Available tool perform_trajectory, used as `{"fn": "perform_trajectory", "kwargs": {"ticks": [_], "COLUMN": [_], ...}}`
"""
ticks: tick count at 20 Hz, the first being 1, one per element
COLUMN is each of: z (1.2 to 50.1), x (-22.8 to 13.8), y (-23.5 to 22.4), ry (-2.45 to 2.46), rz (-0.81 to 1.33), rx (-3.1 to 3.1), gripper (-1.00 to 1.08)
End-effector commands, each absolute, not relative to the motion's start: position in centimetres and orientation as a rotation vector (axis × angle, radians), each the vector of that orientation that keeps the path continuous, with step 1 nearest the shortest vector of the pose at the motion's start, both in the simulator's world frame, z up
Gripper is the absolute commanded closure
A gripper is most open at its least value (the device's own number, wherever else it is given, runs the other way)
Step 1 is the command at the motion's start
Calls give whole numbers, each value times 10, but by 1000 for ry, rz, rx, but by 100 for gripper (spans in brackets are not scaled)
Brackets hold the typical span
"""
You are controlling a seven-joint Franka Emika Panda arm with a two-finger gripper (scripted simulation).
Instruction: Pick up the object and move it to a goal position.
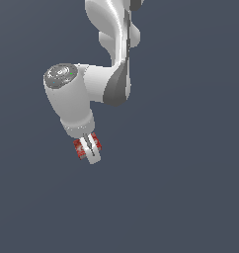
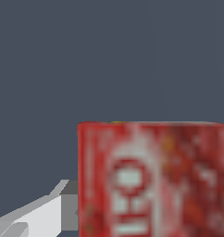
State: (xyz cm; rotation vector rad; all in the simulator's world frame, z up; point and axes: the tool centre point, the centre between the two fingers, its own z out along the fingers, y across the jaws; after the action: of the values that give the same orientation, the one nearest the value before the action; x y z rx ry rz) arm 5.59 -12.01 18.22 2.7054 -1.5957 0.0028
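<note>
Exterior view: the white arm (image 1: pixel 87 94) descends from the top of the frame, bends at a grey-capped joint and ends in the gripper (image 1: pixel 90 150), which points downward. The red box (image 1: pixel 87 146) sits between the two white fingers (image 1: pixel 94 155), red showing on either side of them. The jaws stand wide apart, closed on the box, with its width between them. All around is a uniform dark blue-grey ground (image 1: pixel 190 188); nothing else appears on it, and nothing stands near the gripper or the box. Whether the box touches the surface or hangs clear of it cannot be told from this view.

Wrist view: the red box (image 2: pixel 153 180) fills much of the frame close to the camera, its face carrying blurred white lettering. One pale finger (image 2: pixel 35 215) shows beside the box, meeting its edge; the other is not seen. Behind lies the same plain dark ground (image 2: pixel 86 55), unobstructed.
</note>
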Motion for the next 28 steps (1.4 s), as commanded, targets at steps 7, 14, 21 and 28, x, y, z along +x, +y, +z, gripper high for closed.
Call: {"fn": "perform_trajectory", "kwargs": {"ticks": [7,14,21,28], "z": [261,307,336,349], "x": [76,89,98,103], "y": [-152,-170,-182,-187], "ry": [-1594,-1594,-1593,-1593], "rz": [1,1,0,0], "rx": [2705,2706,2707,2707], "gripper": [108,108,108,108]}}
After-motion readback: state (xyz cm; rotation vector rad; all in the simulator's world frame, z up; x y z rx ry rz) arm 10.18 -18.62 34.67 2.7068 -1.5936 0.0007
